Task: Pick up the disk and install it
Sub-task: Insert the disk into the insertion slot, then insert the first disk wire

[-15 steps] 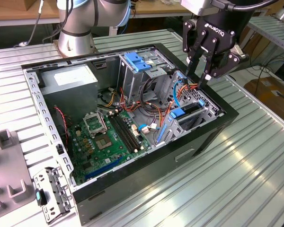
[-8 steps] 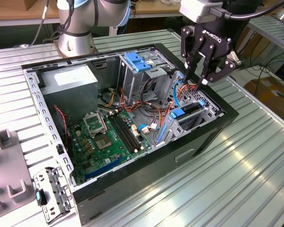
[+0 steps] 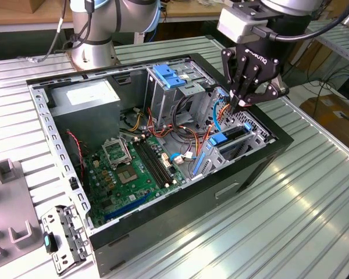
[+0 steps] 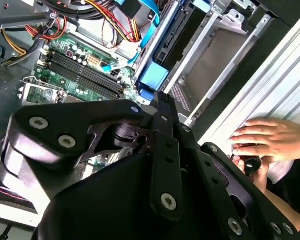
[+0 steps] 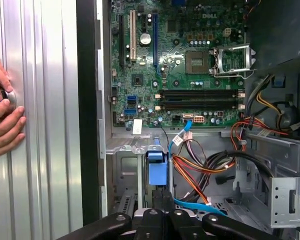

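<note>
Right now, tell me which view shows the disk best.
The exterior view: the disk stands on edge in the drive bay, blue carrier and dark body both visible. The first wrist view shows its blue end; the second wrist view adds one long side.

The table [image 3: 296, 192] is ribbed bare metal, brushed and bright enough to throw glare. The computer case [image 3: 180, 212] has smooth black outer walls and dull grey sheet metal inside — the same stamped grey metal as the tall drive cage [image 3: 163, 102], whose latch [image 3: 167, 75] is blue plastic. The motherboard [image 3: 131, 171] is green with a slight sheen. The disk [image 3: 219, 139] has a dark body in a smooth, bright blue plastic carrier. The gripper [image 3: 239, 104] has matt black links dotted with shiny screw heads. The wires [image 3: 186, 136] have glossy plastic insulation — orange, red and yellow.
</note>
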Robot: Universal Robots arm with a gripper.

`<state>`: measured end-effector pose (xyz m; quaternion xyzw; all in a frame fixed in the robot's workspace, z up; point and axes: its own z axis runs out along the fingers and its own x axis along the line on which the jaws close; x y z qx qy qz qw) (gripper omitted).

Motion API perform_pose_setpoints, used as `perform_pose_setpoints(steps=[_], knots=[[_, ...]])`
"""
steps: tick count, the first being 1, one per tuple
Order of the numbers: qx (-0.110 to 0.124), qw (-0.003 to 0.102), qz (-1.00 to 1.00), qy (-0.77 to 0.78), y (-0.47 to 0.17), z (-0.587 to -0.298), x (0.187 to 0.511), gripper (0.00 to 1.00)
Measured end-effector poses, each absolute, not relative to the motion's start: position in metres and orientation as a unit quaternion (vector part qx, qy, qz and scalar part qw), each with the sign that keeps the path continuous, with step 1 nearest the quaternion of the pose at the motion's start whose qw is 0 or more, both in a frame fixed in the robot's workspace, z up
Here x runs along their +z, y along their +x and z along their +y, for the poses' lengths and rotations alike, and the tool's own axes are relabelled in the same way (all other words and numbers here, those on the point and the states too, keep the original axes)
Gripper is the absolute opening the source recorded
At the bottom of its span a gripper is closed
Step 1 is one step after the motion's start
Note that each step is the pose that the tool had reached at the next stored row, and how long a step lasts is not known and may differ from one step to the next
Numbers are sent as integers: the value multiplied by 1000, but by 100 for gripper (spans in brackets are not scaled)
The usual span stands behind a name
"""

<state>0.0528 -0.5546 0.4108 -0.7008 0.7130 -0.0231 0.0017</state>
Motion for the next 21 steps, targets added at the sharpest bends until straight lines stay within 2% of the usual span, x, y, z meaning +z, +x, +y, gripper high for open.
perform_pose_setpoints(steps=[11, 21], knots=[[-16, -6, 713, -701, 55, -555, 386, 11], [-15, -6, 713, -701, 55, -555, 384, 11]])
